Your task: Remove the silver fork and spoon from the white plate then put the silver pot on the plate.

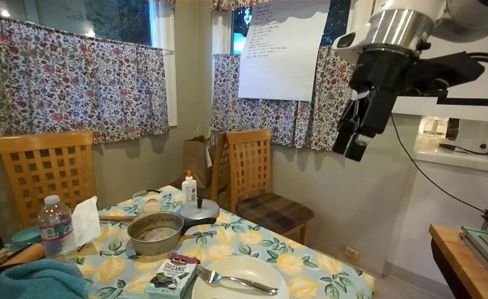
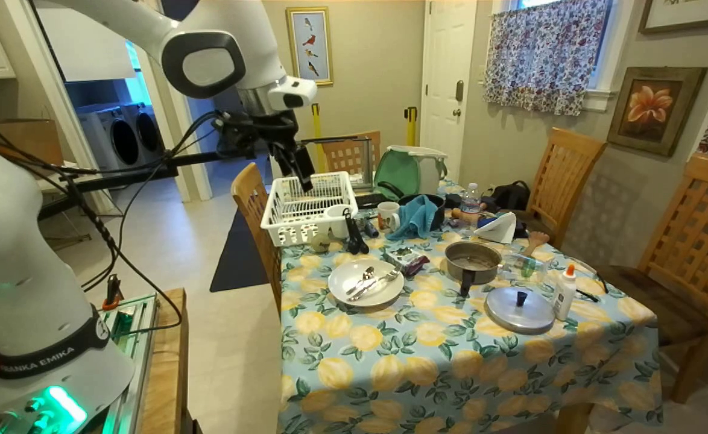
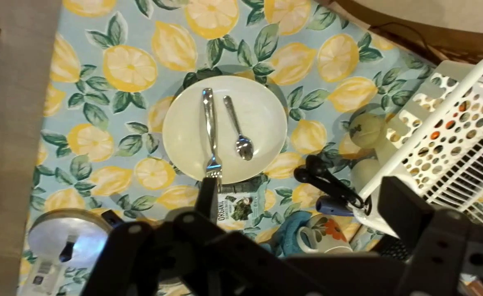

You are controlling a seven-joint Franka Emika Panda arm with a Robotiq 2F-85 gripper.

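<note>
Gripper (image 3: 300, 183) parted and empty, we judged the silver fork (image 3: 211, 132) best pinched crosswise at mid-length, without pressing the white plate (image 3: 264, 113).

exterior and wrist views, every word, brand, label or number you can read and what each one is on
"ORGANIC": on the small box; its other print is too blurred.
"FRANKA EMIKA": on the black band round the arm's base.
Too small or blurred to read: handwriting on the paper sheet, the water bottle's label, the orange-capped bottle's label.
</note>
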